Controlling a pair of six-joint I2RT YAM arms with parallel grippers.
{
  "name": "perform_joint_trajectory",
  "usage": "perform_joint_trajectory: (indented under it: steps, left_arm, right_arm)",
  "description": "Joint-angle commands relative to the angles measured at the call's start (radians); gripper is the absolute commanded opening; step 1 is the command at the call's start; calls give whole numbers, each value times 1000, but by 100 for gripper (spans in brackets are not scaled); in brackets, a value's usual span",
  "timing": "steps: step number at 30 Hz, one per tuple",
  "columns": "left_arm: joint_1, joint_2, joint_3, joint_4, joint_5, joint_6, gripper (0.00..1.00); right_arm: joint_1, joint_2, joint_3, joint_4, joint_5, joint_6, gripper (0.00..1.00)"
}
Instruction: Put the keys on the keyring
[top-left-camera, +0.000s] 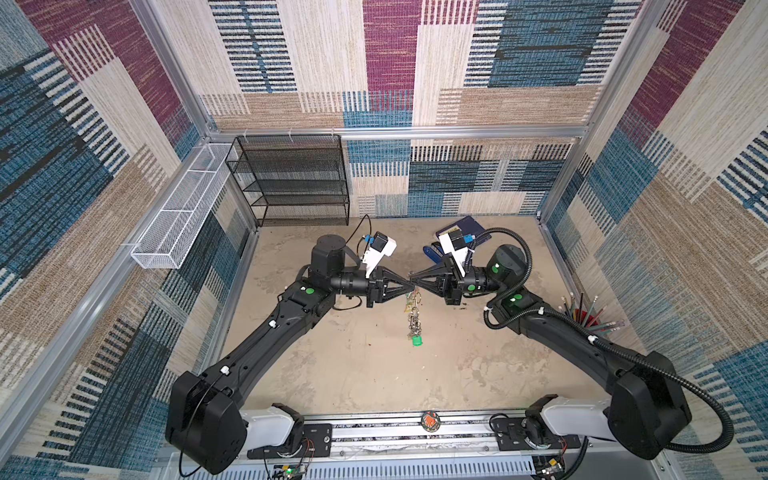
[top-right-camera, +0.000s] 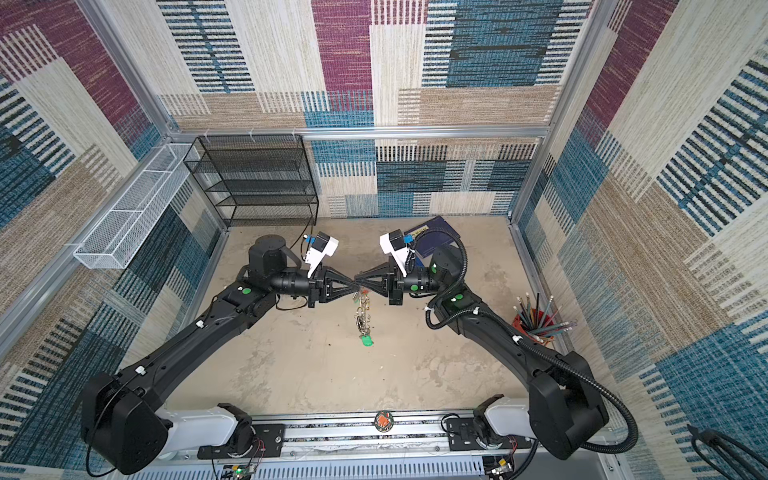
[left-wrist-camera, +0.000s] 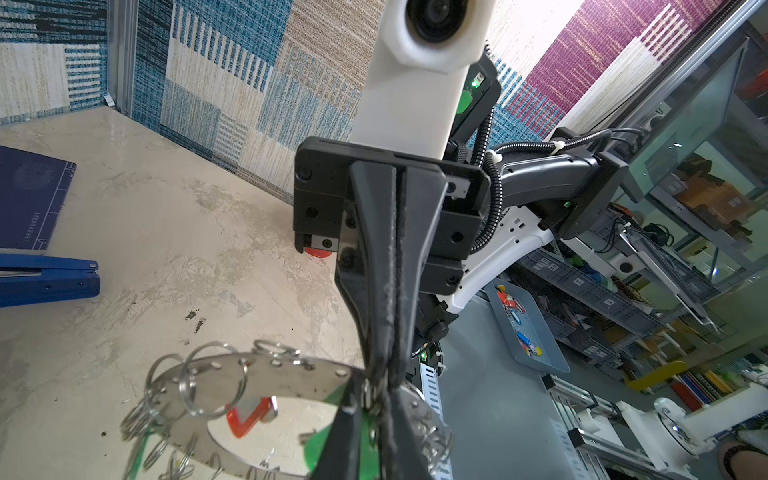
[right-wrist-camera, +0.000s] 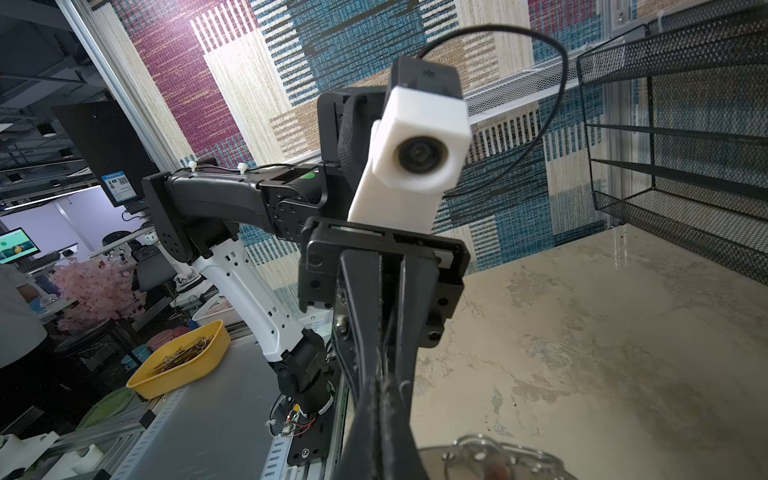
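The keyring (top-left-camera: 412, 320) hangs edge-on in the air over the middle of the table in both top views, and a green tag (top-left-camera: 417, 341) dangles at its low end. My left gripper (top-left-camera: 409, 287) and right gripper (top-left-camera: 417, 281) meet tip to tip at its upper rim, both shut. In the left wrist view the grey disc (left-wrist-camera: 257, 374) carries split rings, a red tag (left-wrist-camera: 249, 417) and a green tag (left-wrist-camera: 324, 444); the left gripper (left-wrist-camera: 380, 399) pinches the rim. The right gripper (right-wrist-camera: 384, 415) is shut beside the disc (right-wrist-camera: 498, 461). I cannot pick out the keys among the rings.
A black mesh shelf (top-left-camera: 291, 183) and a white wire basket (top-left-camera: 183, 208) stand at the back left. A blue notebook (top-left-camera: 465, 228) and blue stapler (left-wrist-camera: 45, 278) lie behind the right arm. A red cup of pencils (top-left-camera: 586, 318) stands at the right edge.
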Motion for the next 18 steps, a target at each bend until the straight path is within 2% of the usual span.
perform_joint_trajectory:
  steps: [1,6,12,18]
  left_arm:
    - [2,-1,10,12,-22,3,2]
    - [2,-8,69,-168,-35,141,0]
    - [2,26,238,-540,-65,419,0]
    - [-6,99,413,-834,-112,640,0]
  right_arm:
    - [2,-2,5,65,-33,21,0]
    - [-1,-8,18,32,-26,6,2]
    - [-46,-54,64,-86,-23,-29,37]
    - [-57,-111,117,-334,36,-156,56]
